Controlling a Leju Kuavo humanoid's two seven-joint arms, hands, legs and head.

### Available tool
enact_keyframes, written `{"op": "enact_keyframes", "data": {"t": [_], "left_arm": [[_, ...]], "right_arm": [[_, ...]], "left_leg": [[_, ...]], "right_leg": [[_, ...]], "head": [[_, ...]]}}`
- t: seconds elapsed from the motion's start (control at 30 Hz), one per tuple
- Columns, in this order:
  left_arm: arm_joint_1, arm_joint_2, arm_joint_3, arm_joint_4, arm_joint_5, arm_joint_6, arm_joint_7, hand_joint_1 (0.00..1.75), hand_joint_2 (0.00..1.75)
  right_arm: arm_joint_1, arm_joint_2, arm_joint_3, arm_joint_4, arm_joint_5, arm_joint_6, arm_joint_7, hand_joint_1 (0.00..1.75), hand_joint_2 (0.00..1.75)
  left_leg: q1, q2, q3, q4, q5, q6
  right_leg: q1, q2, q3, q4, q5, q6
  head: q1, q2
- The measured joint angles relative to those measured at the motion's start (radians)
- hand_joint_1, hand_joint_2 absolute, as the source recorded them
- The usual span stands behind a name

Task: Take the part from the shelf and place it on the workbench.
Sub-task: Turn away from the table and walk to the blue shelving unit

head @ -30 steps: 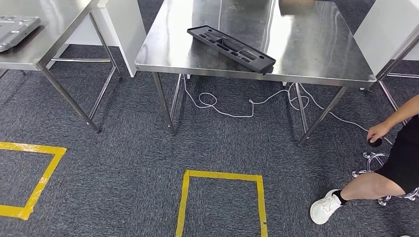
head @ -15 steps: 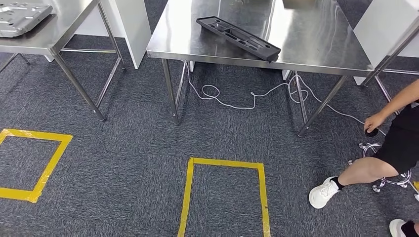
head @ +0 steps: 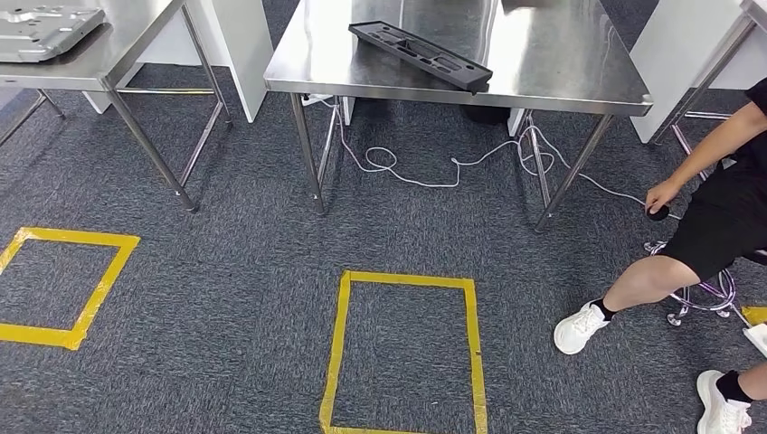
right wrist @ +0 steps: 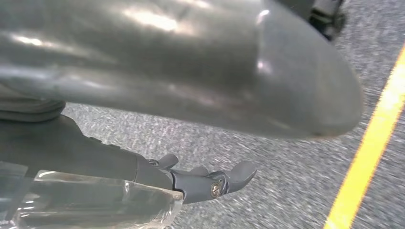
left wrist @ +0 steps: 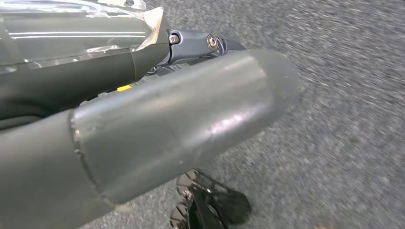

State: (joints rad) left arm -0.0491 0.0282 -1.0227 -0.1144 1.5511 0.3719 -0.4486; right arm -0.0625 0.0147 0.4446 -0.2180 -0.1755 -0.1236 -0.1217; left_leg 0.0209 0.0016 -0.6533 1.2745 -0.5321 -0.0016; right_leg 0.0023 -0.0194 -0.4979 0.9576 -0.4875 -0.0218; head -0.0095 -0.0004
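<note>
A long black plastic part [head: 421,54] lies slantwise on the steel workbench [head: 561,81] ahead, near its front edge. A flat grey metal part [head: 45,20] rests on a second steel table [head: 127,54] at the far left. In the left wrist view my left hand [left wrist: 157,109] hangs over the carpet, its thick thumb apart from the dark fingers [left wrist: 196,44], with nothing in it. My right hand [right wrist: 181,71] hangs the same way in the right wrist view, dark fingers [right wrist: 210,183] stretched out and holding nothing.
A person [head: 714,217] sits on a stool at the right, one hand reaching down, feet on the carpet. A white cable [head: 425,176] loops under the workbench. Two yellow tape squares [head: 402,348] [head: 63,285] mark the floor. White panels stand beside the tables.
The whole picture has shifted: the tables sit higher in it and more floor shows, so the camera has moved. More of the seated person is in view.
</note>
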Motion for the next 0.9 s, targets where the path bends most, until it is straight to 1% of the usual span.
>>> {"op": "enact_keyframes", "data": {"t": [0.03,0.07,0.1,0.13,0.17,0.2,0.23,0.27,0.3,0.33,0.37,0.4,0.43,0.47,0.5,0.53,0.57,0.6,0.63,0.67,0.7,0.73,0.77,0.8,0.83,0.87,0.9], "left_arm": [[-0.001,0.0,0.0,0.0,0.0,0.0,0.0,0.0,0.0],[-0.002,0.0,0.0,0.0,0.0,0.0,0.0,0.0,0.0],[-0.003,0.0,0.0,0.0,0.0,0.0,0.0,0.0,0.0],[-0.004,0.0,0.0,-0.001,0.0,0.0,0.0,0.0,0.0],[-0.004,0.0,0.0,-0.001,0.0,0.0,0.0,0.0,0.0],[-0.004,0.0,0.0,-0.001,0.0,0.0,-0.001,0.0,0.0],[-0.003,0.0,0.0,-0.001,0.0,0.0,-0.001,0.0,0.0],[-0.003,0.0,0.0,-0.001,0.0,0.0,-0.001,0.0,0.0],[-0.003,0.0,0.0,-0.001,-0.001,0.0,-0.002,0.0,0.0],[-0.004,0.0,0.0,-0.001,-0.001,0.001,-0.003,0.0,0.0],[-0.004,0.0,0.0,-0.001,-0.001,0.003,-0.006,0.0,0.0],[-0.004,0.0,0.0,0.0,-0.002,0.005,-0.01,0.0,0.0],[-0.004,0.0,0.0,0.0,-0.003,0.007,-0.016,0.0,0.0],[-0.004,0.0,0.0,0.0,-0.003,0.008,-0.021,0.0,0.0],[-0.003,0.0,0.0,-0.001,-0.004,0.009,-0.025,0.0,0.0],[-0.004,0.0,-0.001,-0.001,-0.006,0.009,-0.029,0.0,0.0],[-0.003,0.0,-0.001,-0.001,-0.008,0.008,-0.031,0.0,0.0],[-0.003,0.0,-0.001,-0.001,-0.01,0.007,-0.032,0.0,0.0],[-0.002,0.0,-0.002,-0.001,-0.012,0.006,-0.032,0.0,0.0],[-0.002,0.0,-0.002,0.0,-0.014,0.006,-0.031,0.0,0.0],[-0.001,0.0,-0.003,0.0,-0.015,0.007,-0.029,0.0,0.0],[-0.001,0.0,-0.005,0.0,-0.016,0.009,-0.028,0.0,0.0],[0.0,0.0,-0.007,0.0,-0.016,0.011,-0.025,0.0,0.0],[0.001,0.0,-0.01,0.001,-0.016,0.014,-0.024,0.0,0.0],[0.001,0.0,-0.012,0.001,-0.017,0.017,-0.023,0.0,0.0],[0.002,0.0,-0.015,0.001,-0.016,0.02,-0.023,0.0,0.0],[0.001,0.0,-0.016,0.001,-0.016,0.024,-0.023,0.0,0.0]], "right_arm": [[0.0,0.0,0.001,0.0,0.0,0.0,0.0,0.0,0.0],[0.0,0.0,0.001,0.0,0.0,0.0,0.0,0.0,0.0],[0.0,0.0,0.002,0.0,0.0,0.0,0.0,0.0,0.0],[-0.001,0.0,0.002,0.0,0.0,0.0,0.0,0.0,0.0],[-0.001,0.0,0.003,0.0,0.0,0.0,0.0,0.0,0.0],[-0.001,0.0,0.003,0.0,0.0,0.0,0.0,0.0,0.0],[-0.001,0.001,0.003,0.001,0.0,0.0,0.0,0.0,0.0],[0.0,0.001,0.003,0.001,0.0,0.0,0.0,0.0,0.0],[0.001,0.001,0.003,0.002,0.0,0.0,0.0,0.0,0.0],[0.001,0.001,0.003,0.002,0.0,0.0,0.0,0.0,0.0],[0.002,0.002,0.004,0.002,0.001,0.0,0.0,0.0,0.0],[0.002,0.002,0.004,0.002,0.003,0.0,0.0,0.0,0.0],[0.002,0.003,0.005,0.002,0.004,0.001,0.0,0.0,0.0],[0.002,0.003,0.006,0.002,0.006,0.001,0.0,0.0,0.0],[0.002,0.003,0.006,0.002,0.008,0.002,-0.001,0.0,0.0],[0.002,0.003,0.007,0.002,0.009,0.002,-0.002,0.0,0.0],[0.001,0.003,0.008,0.002,0.011,0.002,-0.004,0.0,0.0],[0.001,0.004,0.009,0.002,0.011,0.001,-0.006,0.0,0.0],[0.0,0.005,0.01,0.002,0.012,0.0,-0.008,0.0,0.0],[0.0,0.007,0.011,0.002,0.013,-0.002,-0.009,0.0,0.0],[0.001,0.008,0.012,0.002,0.014,-0.004,-0.009,0.0,0.0],[0.002,0.01,0.012,0.003,0.014,-0.006,-0.008,0.0,0.0],[0.005,0.012,0.013,0.004,0.014,-0.008,-0.006,0.0,0.0],[0.007,0.014,0.014,0.005,0.015,-0.01,-0.004,0.0,0.0],[0.009,0.016,0.015,0.006,0.015,-0.013,-0.002,0.0,0.0],[0.011,0.018,0.016,0.006,0.016,-0.016,-0.001,0.0,0.0],[0.012,0.019,0.017,0.006,0.017,-0.018,0.0,0.0,0.0]], "left_leg": [[0.004,0.0,0.048,-0.053,0.021,-0.002],[0.006,-0.001,0.103,-0.126,0.024,-0.003],[0.005,-0.004,0.149,-0.193,0.014,-0.001],[0.002,-0.006,0.177,-0.241,-0.001,0.001],[-0.002,-0.007,0.187,-0.267,-0.011,0.005],[-0.005,-0.007,0.182,-0.274,-0.009,0.014],[-0.006,-0.004,0.172,-0.278,0.0,0.023],[-0.006,-0.001,0.16,-0.281,0.01,0.035],[-0.006,0.002,0.147,-0.285,0.023,0.047],[-0.006,0.004,0.133,-0.286,0.035,0.053],[-0.008,0.006,0.117,-0.286,0.046,0.057],[-0.009,0.007,0.102,-0.286,0.059,0.057],[-0.009,0.008,0.085,-0.285,0.073,0.056],[-0.01,0.01,0.067,-0.285,0.087,0.054],[-0.01,0.011,0.049,-0.285,0.101,0.051],[-0.009,0.011,0.034,-0.284,0.115,0.047],[-0.01,0.011,0.022,-0.282,0.128,0.042],[-0.012,0.011,0.015,-0.28,0.139,0.037],[-0.014,0.011,0.011,-0.28,0.151,0.03],[-0.016,0.011,0.008,-0.281,0.162,0.026],[-0.016,0.012,0.005,-0.282,0.173,0.021],[-0.013,0.012,0.001,-0.282,0.176,0.016],[-0.01,0.011,-0.005,-0.271,0.159,0.011],[-0.007,0.009,-0.015,-0.244,0.122,0.007],[-0.004,0.007,-0.029,-0.197,0.068,0.003],[-0.003,0.005,-0.044,-0.131,0.012,0.0],[-0.002,0.003,-0.058,-0.059,-0.027,-0.003]], "right_leg": [[-0.001,0.0,-0.017,0.012,0.006,0.004],[0.0,0.001,-0.033,0.026,0.011,0.009],[0.001,0.001,-0.046,0.036,0.016,0.016],[0.001,0.001,-0.055,0.044,0.022,0.023],[0.001,0.0,-0.063,0.047,0.03,0.03],[0.0,0.0,-0.07,0.047,0.038,0.039],[-0.001,0.001,-0.076,0.052,0.039,0.044],[-0.002,0.003,-0.088,0.066,0.025,0.045],[-0.003,0.005,-0.104,0.096,-0.006,0.042],[-0.004,0.007,-0.122,0.145,-0.05,0.036],[-0.005,0.009,-0.142,0.207,-0.095,0.031],[-0.006,0.01,-0.155,0.268,-0.126,0.031],[-0.007,0.011,-0.158,0.315,-0.135,0.036],[-0.009,0.012,-0.147,0.336,-0.122,0.047],[-0.011,0.012,-0.12,0.323,-0.095,0.059],[-0.013,0.012,-0.074,0.276,-0.069,0.067],[-0.014,0.012,-0.011,0.2,-0.058,0.07],[-0.012,0.013,0.051,0.109,-0.065,0.067],[-0.009,0.014,0.097,0.036,-0.079,0.061],[-0.005,0.016,0.124,-0.011,-0.092,0.055],[-0.003,0.017,0.125,-0.03,-0.095,0.049],[-0.008,0.016,0.117,-0.026,-0.09,0.042],[-0.013,0.014,0.108,-0.024,-0.08,0.032],[-0.017,0.011,0.099,-0.022,-0.07,0.02],[-0.019,0.008,0.089,-0.022,-0.06,0.009],[-0.015,0.005,0.077,-0.022,-0.051,0.001],[-0.011,0.004,0.065,-0.021,-0.042,-0.005]], "head": [[-0.001,0.0],[-0.001,0.0],[0.0,0.0],[0.0,0.0],[0.0,0.0],[0.002,0.0],[0.001,0.0],[0.003,0.0],[0.004,0.0],[0.006,0.0],[0.009,0.0],[0.01,0.0],[0.012,0.0],[0.012,0.0],[0.012,0.0],[0.013,0.0],[0.014,0.0],[0.014,0.0],[0.014,0.0],[0.014,0.0],[0.013,0.0],[0.011,0.0],[0.01,0.0],[0.007,0.0],[0.005,0.0],[0.004,0.0],[0.003,0.0]]}}
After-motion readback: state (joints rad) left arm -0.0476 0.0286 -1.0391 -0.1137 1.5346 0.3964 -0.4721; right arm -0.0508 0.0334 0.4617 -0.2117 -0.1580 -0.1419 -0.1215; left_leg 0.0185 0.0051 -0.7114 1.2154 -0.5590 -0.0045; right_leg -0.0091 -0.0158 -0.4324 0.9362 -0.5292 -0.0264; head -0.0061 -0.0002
